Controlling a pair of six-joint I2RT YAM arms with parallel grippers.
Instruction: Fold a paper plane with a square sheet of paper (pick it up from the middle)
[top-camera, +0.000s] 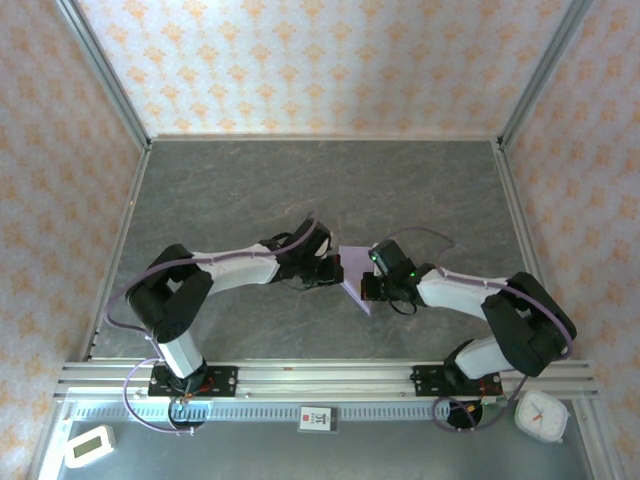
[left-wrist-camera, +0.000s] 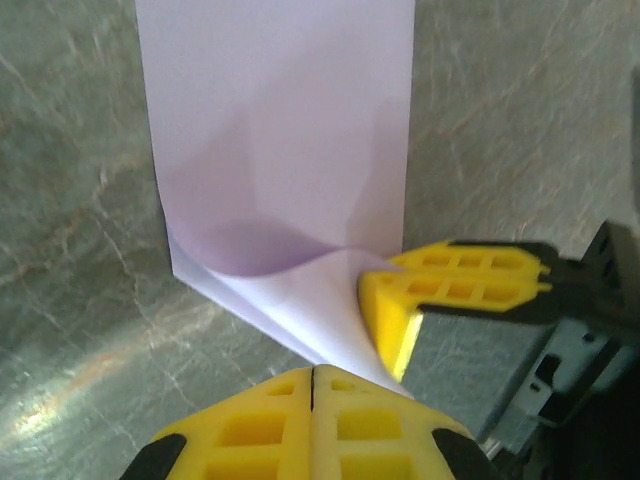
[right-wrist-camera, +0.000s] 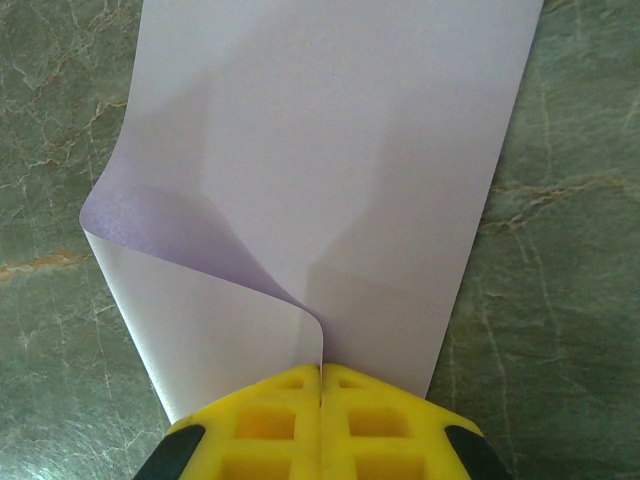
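- Table (top-camera: 320, 190): grey marbled top, used as the backing surface for the fold; the work is kept at its middle, within reach of both arms.
- Left arm (top-camera: 230, 268) and right arm (top-camera: 470, 290): both are reached inward so that they meet over the sheet from opposite sides.
- Square sheet of paper (top-camera: 354, 278): lavender, laid flat on the table between the two tools. Faint creases are seen across it, so some folding is judged done; no dart shape yet.
- Curled flap (right-wrist-camera: 230, 290): one corner is lifted off the table and rolled over the sheet, paler underside showing. Judged a fold in progress, not yet pressed flat.
- Right tool (right-wrist-camera: 321, 372): fingers together, the tip of the flap is pinched in the seam, presumably so the corner can be carried across.
- Left tool (left-wrist-camera: 312, 375): fingers pressed together at the sheet's near edge, close beside the right tool. Probably placed to pin the sheet; whether paper is caught cannot be told.
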